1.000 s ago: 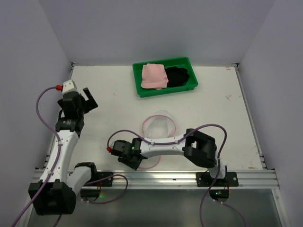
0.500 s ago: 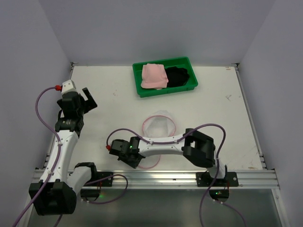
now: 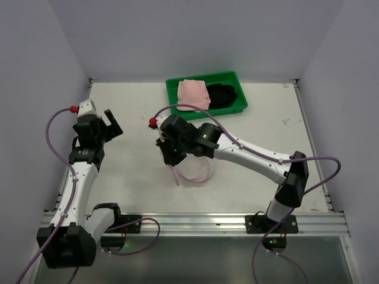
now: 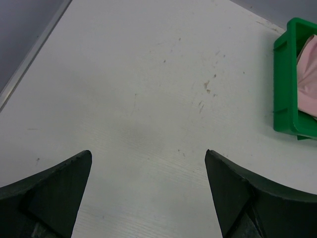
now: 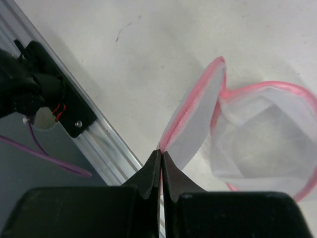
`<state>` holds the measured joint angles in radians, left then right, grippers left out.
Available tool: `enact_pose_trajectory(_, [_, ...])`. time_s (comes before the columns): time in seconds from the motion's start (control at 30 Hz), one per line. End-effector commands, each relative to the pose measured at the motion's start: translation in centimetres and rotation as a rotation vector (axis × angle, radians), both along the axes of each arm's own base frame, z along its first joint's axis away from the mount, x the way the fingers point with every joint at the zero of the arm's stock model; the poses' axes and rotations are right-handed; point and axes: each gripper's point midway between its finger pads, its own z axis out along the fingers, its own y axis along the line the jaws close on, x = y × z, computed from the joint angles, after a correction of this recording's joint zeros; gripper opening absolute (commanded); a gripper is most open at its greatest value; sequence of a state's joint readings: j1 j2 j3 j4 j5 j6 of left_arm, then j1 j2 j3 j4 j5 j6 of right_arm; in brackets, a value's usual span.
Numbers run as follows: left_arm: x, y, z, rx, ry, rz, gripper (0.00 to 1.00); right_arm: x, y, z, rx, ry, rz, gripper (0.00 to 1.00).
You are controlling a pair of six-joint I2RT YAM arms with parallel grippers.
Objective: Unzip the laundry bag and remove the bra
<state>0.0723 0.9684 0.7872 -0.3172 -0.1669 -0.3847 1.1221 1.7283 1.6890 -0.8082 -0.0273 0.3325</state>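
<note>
The laundry bag (image 3: 195, 172) is white mesh with pink trim and lies open at the table's middle. My right gripper (image 3: 172, 156) is shut on its pink zipper edge and holds one disc raised and tilted. In the right wrist view the gripper (image 5: 161, 151) pinches that edge. The raised disc (image 5: 195, 124) stands on edge and the other disc (image 5: 265, 129) lies flat. I see nothing inside the mesh. My left gripper (image 3: 112, 124) is open and empty at the far left, over bare table in its wrist view (image 4: 148, 153).
A green tray (image 3: 237, 107) at the back holds a pink garment (image 3: 193, 94) and a black garment (image 3: 222, 94). I cannot tell whether either is the bra. The tray's corner shows in the left wrist view (image 4: 287, 99). The aluminium rail (image 3: 195, 222) runs along the front edge.
My right arm swung from the front edge up to the table's middle, carrying the bag's pink edge with it. The bag shifted and one disc lifted. The left arm has not moved.
</note>
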Motion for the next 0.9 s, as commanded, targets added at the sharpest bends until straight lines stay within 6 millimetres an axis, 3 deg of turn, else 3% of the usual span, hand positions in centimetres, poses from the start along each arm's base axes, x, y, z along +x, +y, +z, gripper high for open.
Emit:
enact_pose_trajectory(0.0, [0.8,-1.0,0.5,-0.035,-0.046,-0.061,1.0,1.7,-2.0,0.9,0.029,0.055,-0.029,0.0])
enact_pose_trajectory(0.2, [1.3,-2.8,0.0,-0.074,-0.043,-0.162,0.99,4.4,-4.1,0.9,0.15,0.118,-0.076,0.0])
enact_pose_trajectory(0.33, [1.5,-3.2,-0.5,-0.081,-0.03,-0.187,0.98,4.8,-5.7,-0.3,0.204,0.166,-0.103,0.0])
enact_pose_trajectory(0.4, [1.6,-3.4,-0.6,-0.087,-0.029,-0.199,0.98,5.7,-6.5,0.4,0.258,0.149,-0.127,0.0])
enact_pose_trajectory(0.43, [1.6,-3.5,-0.5,-0.088,-0.03,-0.204,0.98,5.7,-7.2,-0.8,0.248,0.163,-0.142,0.0])
enact_pose_trajectory(0.5, [1.7,-3.7,-0.7,-0.095,-0.025,-0.218,0.98,6.9,-8.1,-0.9,0.283,0.151,-0.183,0.0])
enact_pose_trajectory(0.63, [1.8,-4.0,-1.0,-0.103,-0.016,-0.233,0.97,7.7,-10.3,-3.7,0.279,0.189,-0.246,0.0])
enact_pose_trajectory(0.87, [1.8,-4.6,-1.2,-0.116,-0.016,-0.263,0.96,9.5,-12.9,-6.8,0.349,0.217,-0.332,0.0])
